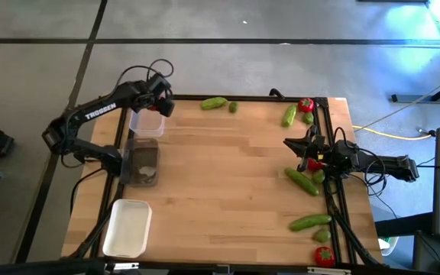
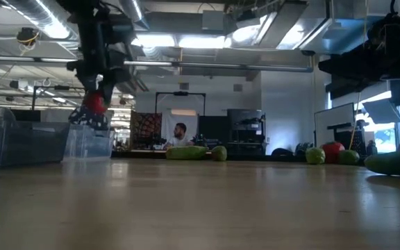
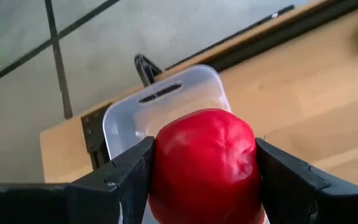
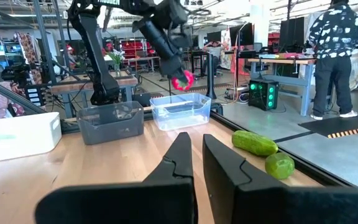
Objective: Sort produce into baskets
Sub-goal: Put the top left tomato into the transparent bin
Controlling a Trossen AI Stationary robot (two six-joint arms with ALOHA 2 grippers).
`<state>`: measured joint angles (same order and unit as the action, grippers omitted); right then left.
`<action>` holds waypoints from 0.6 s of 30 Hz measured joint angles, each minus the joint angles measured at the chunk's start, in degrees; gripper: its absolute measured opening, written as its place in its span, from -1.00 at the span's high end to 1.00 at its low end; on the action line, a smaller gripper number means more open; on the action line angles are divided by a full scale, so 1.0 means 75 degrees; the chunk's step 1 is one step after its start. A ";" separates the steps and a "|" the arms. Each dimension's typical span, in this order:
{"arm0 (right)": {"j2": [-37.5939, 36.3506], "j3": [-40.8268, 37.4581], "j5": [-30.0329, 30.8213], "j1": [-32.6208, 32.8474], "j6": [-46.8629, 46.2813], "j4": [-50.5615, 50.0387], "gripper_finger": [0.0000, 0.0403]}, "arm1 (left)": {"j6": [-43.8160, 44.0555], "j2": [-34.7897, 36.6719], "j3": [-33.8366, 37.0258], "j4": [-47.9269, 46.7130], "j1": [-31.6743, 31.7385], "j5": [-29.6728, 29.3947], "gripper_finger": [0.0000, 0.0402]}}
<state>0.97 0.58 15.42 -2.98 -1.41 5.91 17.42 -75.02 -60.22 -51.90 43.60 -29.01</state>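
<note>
Left wrist view: left gripper pinches tomato across its middle, above clear basket; looks light, smooth, slippery.

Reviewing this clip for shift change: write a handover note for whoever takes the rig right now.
Left gripper: shut on a tomato, above the far clear bin.
Right gripper: shut, empty, waiting at the table's right side.
Middle clear bin, white bin: contents unclear.
Left: release the tomato; cucumbers, limes and other tomatoes lie along the far and right edges.
</note>
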 joint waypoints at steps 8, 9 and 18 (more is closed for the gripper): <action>0.0002 0.0000 0.0000 -0.0003 0.0000 -0.0002 0.91 | 0.0320 0.0000 0.0740 0.0046 -0.0006 0.0034 -0.18; 0.0002 0.0000 0.0000 -0.0003 0.0000 -0.0002 0.91 | 0.0358 0.0000 0.0824 0.0041 -0.0006 0.0043 -0.18; 0.0000 0.0000 0.0000 -0.0003 0.0000 -0.0005 0.91 | 0.0255 0.0000 0.1299 0.0239 -0.0006 0.0044 -0.18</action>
<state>0.97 0.58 15.42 -3.01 -1.41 5.87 19.33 -75.02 -50.48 -50.10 43.55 -28.68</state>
